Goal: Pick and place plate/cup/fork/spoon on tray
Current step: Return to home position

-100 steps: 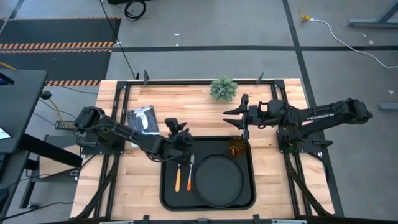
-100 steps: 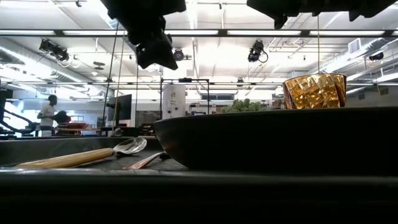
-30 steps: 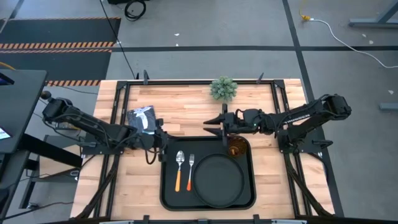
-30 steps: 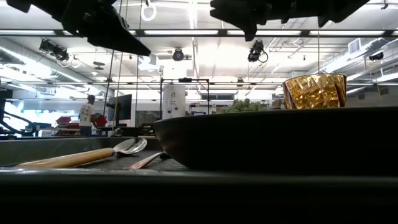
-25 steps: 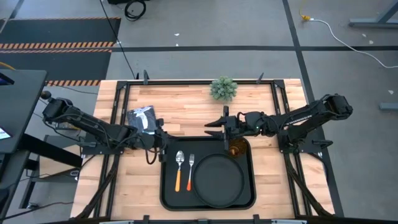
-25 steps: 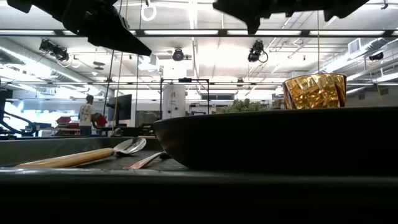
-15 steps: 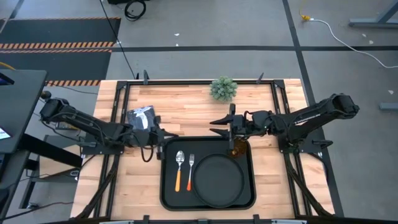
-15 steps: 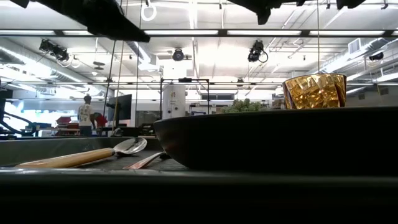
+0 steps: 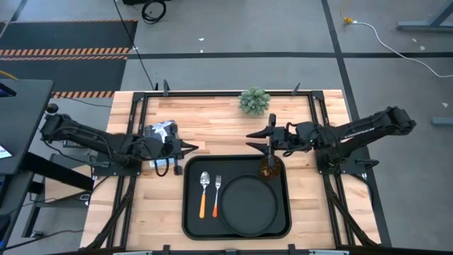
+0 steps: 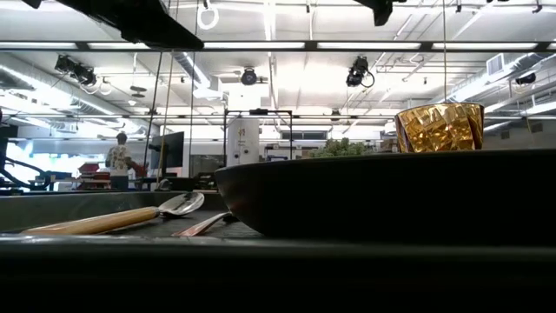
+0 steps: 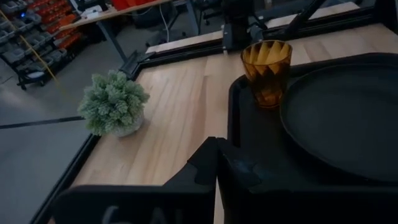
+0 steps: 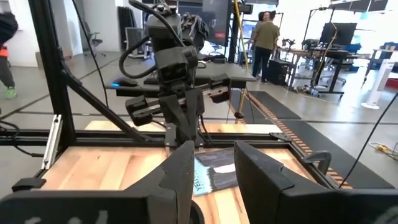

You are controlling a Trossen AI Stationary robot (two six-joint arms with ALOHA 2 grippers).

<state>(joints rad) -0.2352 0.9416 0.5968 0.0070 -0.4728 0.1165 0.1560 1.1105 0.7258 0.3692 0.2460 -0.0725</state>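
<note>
The black tray (image 9: 188,212) lies at the table's near middle. On it lie the round black plate (image 9: 248,205), the orange-handled spoon (image 9: 204,190) and the fork (image 9: 216,191) side by side to the plate's left. The amber cup (image 9: 269,170) stands upright in the tray's far right corner; it also shows in the left wrist view (image 11: 266,71). My left gripper (image 9: 191,148) is shut and empty, left of the tray's far left corner. My right gripper (image 9: 256,140) is open and empty, just beyond the tray's far edge near the cup.
A small green potted plant (image 9: 254,101) stands at the table's far edge. A dark and silver packet (image 9: 161,133) lies on the table under my left arm. Bare wood lies to the left and right of the tray. A person (image 10: 115,158) stands far off in the room.
My left gripper has risen, both grippers nearly leaving the top of the low view. My right gripper has moved a little toward the table's middle, still open. My left arm has pulled back toward the left edge and its gripper has shifted a little the same way. The tableware has stayed put.
</note>
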